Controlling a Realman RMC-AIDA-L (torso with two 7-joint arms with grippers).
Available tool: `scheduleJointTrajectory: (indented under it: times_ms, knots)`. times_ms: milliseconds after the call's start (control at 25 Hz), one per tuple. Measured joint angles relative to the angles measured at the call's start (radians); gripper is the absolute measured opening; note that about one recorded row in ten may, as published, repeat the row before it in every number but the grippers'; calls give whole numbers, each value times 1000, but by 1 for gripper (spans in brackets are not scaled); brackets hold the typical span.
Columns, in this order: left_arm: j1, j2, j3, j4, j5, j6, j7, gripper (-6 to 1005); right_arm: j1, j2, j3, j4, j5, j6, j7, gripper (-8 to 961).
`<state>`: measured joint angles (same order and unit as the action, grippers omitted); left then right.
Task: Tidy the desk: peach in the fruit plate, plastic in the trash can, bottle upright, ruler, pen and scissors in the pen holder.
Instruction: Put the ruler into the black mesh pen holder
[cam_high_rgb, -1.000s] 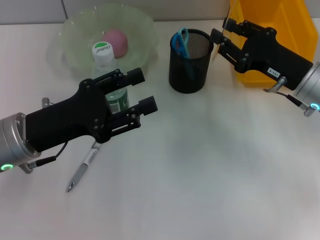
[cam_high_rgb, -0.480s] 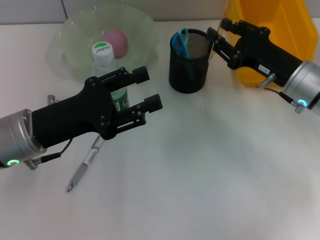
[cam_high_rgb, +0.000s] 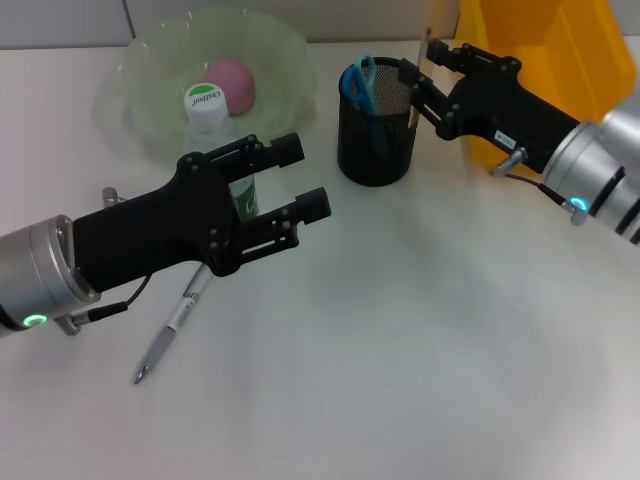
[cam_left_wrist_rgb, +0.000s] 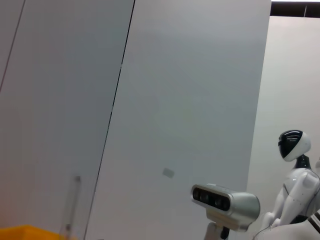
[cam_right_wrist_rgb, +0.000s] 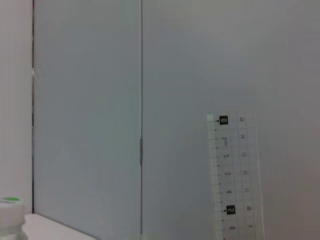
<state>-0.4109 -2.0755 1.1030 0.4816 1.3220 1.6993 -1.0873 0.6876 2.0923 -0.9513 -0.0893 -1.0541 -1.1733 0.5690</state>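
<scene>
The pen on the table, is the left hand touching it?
Cannot tell. In the head view the left hand hangs over the pen, hiding any gap.

Pale wall panels (cam_left_wrist_rgb: 190, 100), white desk (cam_high_rgb: 420, 350)

Quick count, going out from the pen holder (cam_high_rgb: 377, 122): one pair of scissors (cam_high_rgb: 362, 85) inside it, one ruler (cam_high_rgb: 424, 68) at its rim, one yellow bin (cam_high_rgb: 540, 50) beside it, one bowl (cam_high_rgb: 150, 75) with one peach (cam_high_rgb: 232, 82), one bottle (cam_high_rgb: 212, 125), one pen (cam_high_rgb: 172, 322).
</scene>
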Motion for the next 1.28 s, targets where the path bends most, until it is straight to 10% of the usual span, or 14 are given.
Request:
scheduleJointTrajectory:
  times_ms: [1280]
  knots:
    - [-23,3,1,0,0,-34,1,662,26,1,1,-58,0,-59,61,386]
